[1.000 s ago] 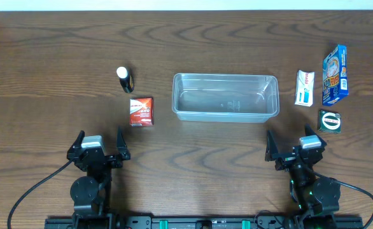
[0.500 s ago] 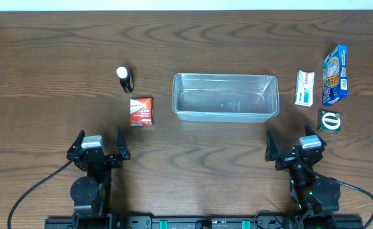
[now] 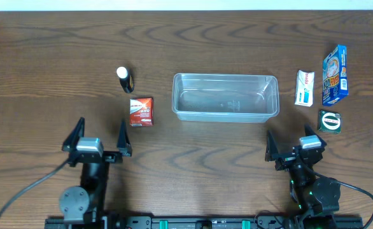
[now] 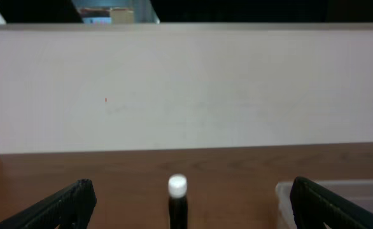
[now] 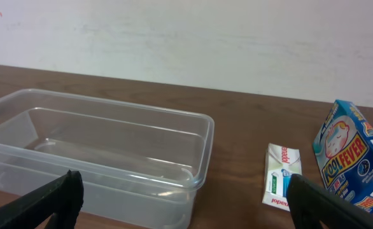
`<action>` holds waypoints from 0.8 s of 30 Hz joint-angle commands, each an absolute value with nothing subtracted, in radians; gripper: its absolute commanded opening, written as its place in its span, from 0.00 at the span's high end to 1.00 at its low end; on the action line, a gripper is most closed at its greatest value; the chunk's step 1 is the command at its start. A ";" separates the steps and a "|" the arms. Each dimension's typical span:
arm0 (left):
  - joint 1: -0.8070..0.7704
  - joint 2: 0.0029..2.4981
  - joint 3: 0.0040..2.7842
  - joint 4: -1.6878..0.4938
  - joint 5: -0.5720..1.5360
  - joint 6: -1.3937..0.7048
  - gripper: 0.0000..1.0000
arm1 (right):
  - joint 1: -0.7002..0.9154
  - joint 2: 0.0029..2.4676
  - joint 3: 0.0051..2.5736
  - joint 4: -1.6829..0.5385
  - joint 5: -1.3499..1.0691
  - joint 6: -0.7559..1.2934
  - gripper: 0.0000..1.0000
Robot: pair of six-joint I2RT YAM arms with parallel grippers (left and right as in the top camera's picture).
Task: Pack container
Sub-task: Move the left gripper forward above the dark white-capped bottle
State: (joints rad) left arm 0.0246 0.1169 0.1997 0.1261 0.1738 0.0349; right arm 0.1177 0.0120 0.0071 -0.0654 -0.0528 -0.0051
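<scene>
The clear plastic container stands empty at the table's middle; it also shows in the right wrist view. My left gripper is open and empty, near the front left, below a red box and a black bottle with a white cap. The bottle stands between the fingers' line of sight in the left wrist view. My right gripper is open and empty at the front right, below the container's right end.
At the right lie a white toothpaste box, a blue Kool Fever box and a small green box. The toothpaste box and blue box show in the right wrist view. A white wall borders the table's far edge.
My left gripper has moved forward and up. The right arm and all objects are unmoved.
</scene>
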 commanded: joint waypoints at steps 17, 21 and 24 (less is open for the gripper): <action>0.027 1.453 1.524 -0.867 0.199 0.126 0.02 | 0.099 0.006 0.005 -0.068 -0.057 -0.016 0.01; 0.027 1.567 1.575 -0.841 0.216 0.092 0.02 | 0.099 0.006 0.005 -0.068 -0.057 -0.016 0.01; 0.027 1.592 1.575 -0.771 0.243 0.089 0.02 | 0.099 0.006 0.005 -0.068 -0.057 -0.016 0.01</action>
